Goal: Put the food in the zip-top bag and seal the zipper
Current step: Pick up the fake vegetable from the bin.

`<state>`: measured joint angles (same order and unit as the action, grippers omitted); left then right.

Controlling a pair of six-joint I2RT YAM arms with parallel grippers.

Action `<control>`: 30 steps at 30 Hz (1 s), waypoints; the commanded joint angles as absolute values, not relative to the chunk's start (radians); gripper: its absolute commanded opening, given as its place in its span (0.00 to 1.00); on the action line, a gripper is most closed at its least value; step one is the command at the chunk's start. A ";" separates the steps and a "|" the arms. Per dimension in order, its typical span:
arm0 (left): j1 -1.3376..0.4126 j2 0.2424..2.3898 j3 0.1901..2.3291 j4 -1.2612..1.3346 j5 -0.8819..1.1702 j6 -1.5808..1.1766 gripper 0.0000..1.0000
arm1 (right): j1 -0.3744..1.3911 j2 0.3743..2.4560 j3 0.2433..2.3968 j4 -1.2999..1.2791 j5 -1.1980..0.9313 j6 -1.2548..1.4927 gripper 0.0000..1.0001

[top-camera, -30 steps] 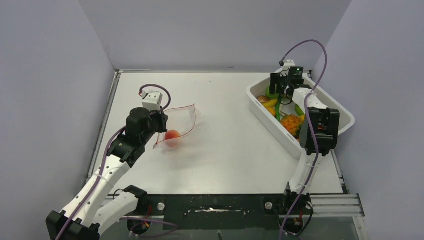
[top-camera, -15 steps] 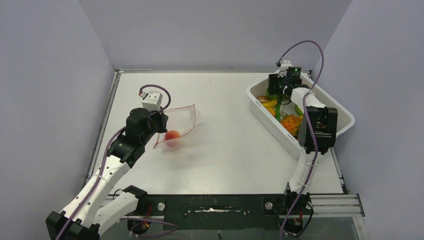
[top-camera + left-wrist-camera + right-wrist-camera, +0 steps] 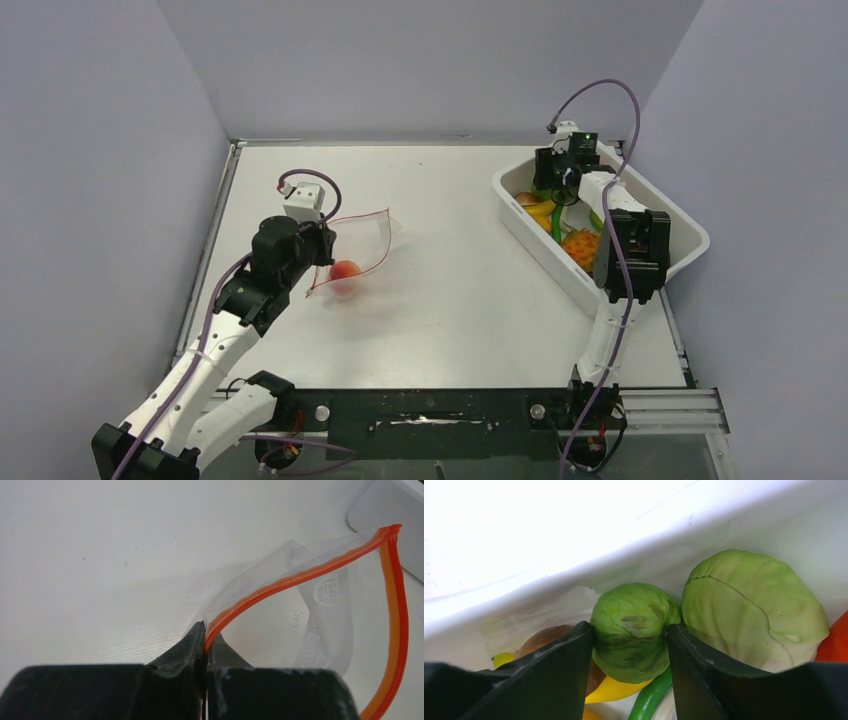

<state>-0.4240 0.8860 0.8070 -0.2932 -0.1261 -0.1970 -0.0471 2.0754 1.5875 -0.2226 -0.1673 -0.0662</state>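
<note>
The clear zip-top bag (image 3: 365, 240) hangs open above the table left of centre, with a peach (image 3: 346, 270) inside it. My left gripper (image 3: 320, 247) is shut on the bag's red-orange zipper strip (image 3: 300, 572) and holds one lip up. My right gripper (image 3: 553, 185) is down in the white tub (image 3: 600, 290) and is closing on a small green ball (image 3: 634, 630), which both fingers touch. A larger pale green cabbage (image 3: 751, 607) sits right beside the ball. An orange bumpy fruit (image 3: 581, 246) lies further forward in the tub.
In the tub there are also a yellow banana-like piece (image 3: 541, 208), a green stalk (image 3: 649, 697) and a brown piece (image 3: 544, 637) under the ball. The tub wall (image 3: 574, 565) stands close behind the right fingers. Grey walls enclose the table on three sides.
My right arm has shifted slightly toward the far end of the tub. The left arm, the bag and the peach have not moved.
</note>
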 commanded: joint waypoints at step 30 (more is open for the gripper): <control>-0.425 0.864 0.807 -0.224 -0.118 -0.181 0.00 | 0.206 1.472 1.361 -0.394 0.115 0.097 0.29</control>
